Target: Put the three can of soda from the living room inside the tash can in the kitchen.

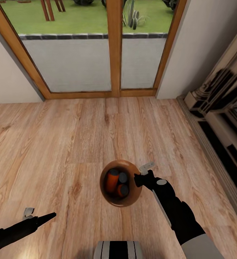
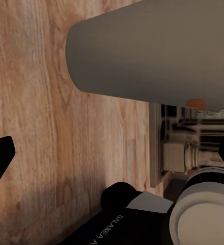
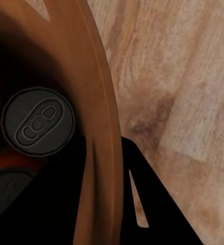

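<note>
Above the wood plank floor (image 1: 61,144), the right tool (image 1: 142,178) pinches the round coppery-brown trash can (image 1: 131,172) rim; three orange, grey-topped soda cans (image 1: 112,180) sit inside. Left tool (image 1: 39,216) spread, empty.

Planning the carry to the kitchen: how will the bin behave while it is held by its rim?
The right claw grips the bin at one side of its rim, so it will probably hang tilted. Three cans lie loose inside and may shift or rattle. The smooth tapered wall could slip between the fingers.
</note>
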Tool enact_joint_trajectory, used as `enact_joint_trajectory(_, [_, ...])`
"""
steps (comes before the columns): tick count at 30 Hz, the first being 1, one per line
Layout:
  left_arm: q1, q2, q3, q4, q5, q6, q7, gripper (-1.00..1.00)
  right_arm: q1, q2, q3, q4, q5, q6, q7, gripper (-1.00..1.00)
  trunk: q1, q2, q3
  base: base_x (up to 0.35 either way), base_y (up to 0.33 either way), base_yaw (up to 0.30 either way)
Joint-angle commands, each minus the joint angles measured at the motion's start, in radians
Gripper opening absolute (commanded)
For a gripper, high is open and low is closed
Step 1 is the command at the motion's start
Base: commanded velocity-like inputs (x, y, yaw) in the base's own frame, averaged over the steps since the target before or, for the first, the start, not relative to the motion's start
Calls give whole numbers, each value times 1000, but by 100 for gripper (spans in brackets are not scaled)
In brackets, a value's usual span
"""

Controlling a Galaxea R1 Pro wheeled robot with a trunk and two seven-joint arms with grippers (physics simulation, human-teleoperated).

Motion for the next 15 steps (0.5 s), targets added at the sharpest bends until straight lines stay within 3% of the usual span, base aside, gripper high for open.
enact_joint_trajectory(1, [0,0,0,0,0,0,0,100,0,0,0,0,-16,2,4,-100,0,0,0,0,0,0])
enact_joint_trajectory(9, [0,0,0,0,0,0,0,100,0,0,0,0,-16,2,4,-100,27,-49,-22,0,0,0])
enact_joint_trajectory(15, [0,0,-1,0,0,-1,0,100,0,0,0,-1,-16,2,4,-100,27,-49,-22,0,0,0])
